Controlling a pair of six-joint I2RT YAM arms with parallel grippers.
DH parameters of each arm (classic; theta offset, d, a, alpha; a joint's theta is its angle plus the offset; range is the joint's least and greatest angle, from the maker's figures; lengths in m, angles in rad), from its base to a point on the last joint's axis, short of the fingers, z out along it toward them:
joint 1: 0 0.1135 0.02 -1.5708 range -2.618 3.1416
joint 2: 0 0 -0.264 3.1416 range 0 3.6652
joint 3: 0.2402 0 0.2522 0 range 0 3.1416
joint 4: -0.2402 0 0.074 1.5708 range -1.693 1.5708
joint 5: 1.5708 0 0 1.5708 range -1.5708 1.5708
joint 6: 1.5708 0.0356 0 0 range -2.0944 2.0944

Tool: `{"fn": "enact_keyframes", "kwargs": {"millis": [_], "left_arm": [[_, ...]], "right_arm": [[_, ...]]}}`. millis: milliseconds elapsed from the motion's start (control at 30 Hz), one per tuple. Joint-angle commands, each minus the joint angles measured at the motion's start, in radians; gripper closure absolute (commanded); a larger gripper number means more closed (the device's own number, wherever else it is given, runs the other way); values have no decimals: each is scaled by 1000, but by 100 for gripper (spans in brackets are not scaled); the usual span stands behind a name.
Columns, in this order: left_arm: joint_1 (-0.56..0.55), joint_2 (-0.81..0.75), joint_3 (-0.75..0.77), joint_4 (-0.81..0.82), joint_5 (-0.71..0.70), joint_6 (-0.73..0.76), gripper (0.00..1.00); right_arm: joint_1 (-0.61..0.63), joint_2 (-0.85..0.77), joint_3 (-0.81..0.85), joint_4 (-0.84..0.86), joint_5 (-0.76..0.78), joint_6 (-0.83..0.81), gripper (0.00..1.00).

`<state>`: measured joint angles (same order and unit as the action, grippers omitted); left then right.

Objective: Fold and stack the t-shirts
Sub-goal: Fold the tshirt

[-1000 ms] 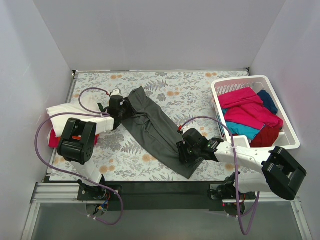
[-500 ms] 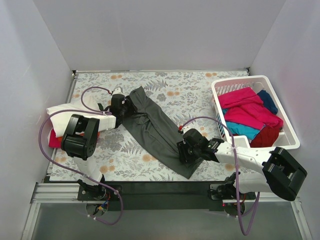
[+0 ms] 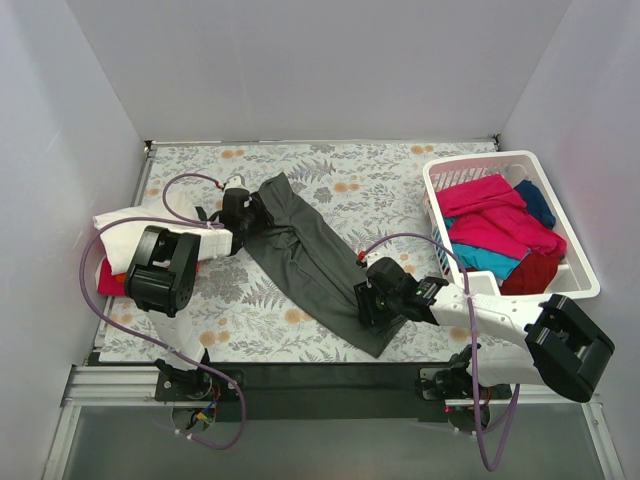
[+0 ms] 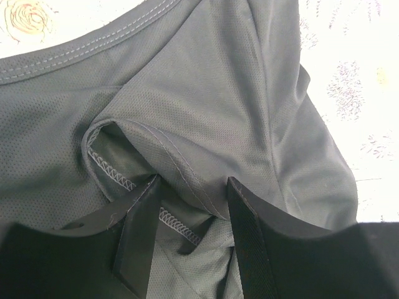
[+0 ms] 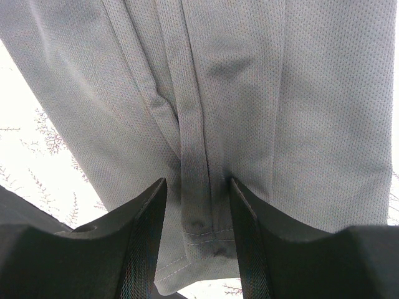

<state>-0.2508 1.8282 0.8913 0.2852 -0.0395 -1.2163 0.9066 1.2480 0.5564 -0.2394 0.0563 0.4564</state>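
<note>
Dark grey t-shirt (image 3: 305, 262) lies in a long diagonal from left of centre near the far edge to the near edge. My left gripper (image 4: 193, 187) is part open over a collar-end fold and my right gripper (image 5: 198, 184) is part open over the hem. It's light, limp knit, so I judge the stitched seams the surest hold.

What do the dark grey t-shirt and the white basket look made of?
The dark grey t-shirt looks like thin knit sports mesh, probably synthetic, matte: tiny pinholes and stitched hems show in both wrist views. The white slatted basket looks like rigid moulded plastic, smooth, judging by its even slats and rim.
</note>
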Motion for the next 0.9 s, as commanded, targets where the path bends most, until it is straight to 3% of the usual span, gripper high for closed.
{"fn": "enact_keyframes", "kwargs": {"millis": [0, 133, 367, 400, 467, 867], "left_arm": [[4, 2, 23, 9, 4, -9, 57], [4, 14, 29, 28, 23, -15, 60], [4, -23, 6, 29, 38, -28, 82], [5, -30, 3, 23, 38, -26, 90], [4, -46, -6, 2, 38, -26, 96], [42, -168, -48, -101, 222, -46, 98]], "right_arm": [[8, 30, -53, -54, 14, 13, 59], [8, 30, -55, -54, 16, 14, 59], [8, 25, -62, -54, 23, 22, 59], [8, 25, -64, -55, 25, 24, 59], [8, 27, -62, -55, 24, 24, 59], [8, -9, -87, -60, 31, 30, 59]]}}
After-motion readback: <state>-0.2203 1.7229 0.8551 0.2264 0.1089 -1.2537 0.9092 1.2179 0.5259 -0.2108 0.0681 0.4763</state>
